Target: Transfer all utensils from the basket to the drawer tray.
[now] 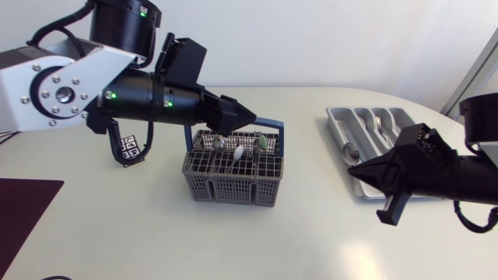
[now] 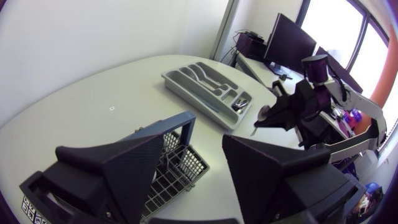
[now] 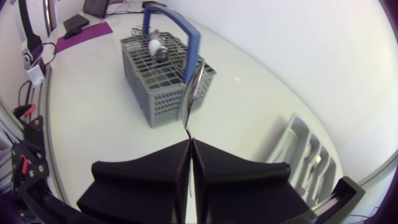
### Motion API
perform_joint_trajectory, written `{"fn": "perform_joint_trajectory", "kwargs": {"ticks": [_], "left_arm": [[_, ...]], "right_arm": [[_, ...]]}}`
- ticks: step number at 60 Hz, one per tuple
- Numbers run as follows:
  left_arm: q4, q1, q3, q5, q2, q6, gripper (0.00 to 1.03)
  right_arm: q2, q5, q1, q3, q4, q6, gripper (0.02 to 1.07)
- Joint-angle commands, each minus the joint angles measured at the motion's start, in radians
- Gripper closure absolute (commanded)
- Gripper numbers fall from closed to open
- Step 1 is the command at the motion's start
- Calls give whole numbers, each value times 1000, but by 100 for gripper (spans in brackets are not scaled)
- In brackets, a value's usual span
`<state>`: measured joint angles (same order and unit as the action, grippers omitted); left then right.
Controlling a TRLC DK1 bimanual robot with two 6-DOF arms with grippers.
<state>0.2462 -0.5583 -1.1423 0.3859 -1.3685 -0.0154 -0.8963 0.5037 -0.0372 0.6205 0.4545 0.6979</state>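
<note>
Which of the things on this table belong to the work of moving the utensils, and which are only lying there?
For the job:
basket
utensils standing in it
tray
spoon, held in the right jaws

Only lying about:
dark mat near the table's edge
small black-and-white card, left of the basket

We saw the basket as matt grey plastic mesh, its handle smooth blue; the spoon in our matt black right gripper gleamed like polished metal; the tray looked smooth grey plastic; the surface was smooth white.
</note>
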Motion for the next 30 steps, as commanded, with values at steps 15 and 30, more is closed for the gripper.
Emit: {"fn": "perform_joint_trajectory", "kwargs": {"ticks": [15,30], "left_arm": [[11,-15,59,-150,-64,94,35],[-1,-17,95,-196,-84,126,35]], "right_arm": [[-107,36,436,-44,-69,370,101],[-331,38,628,-47,-298,519,101]]}}
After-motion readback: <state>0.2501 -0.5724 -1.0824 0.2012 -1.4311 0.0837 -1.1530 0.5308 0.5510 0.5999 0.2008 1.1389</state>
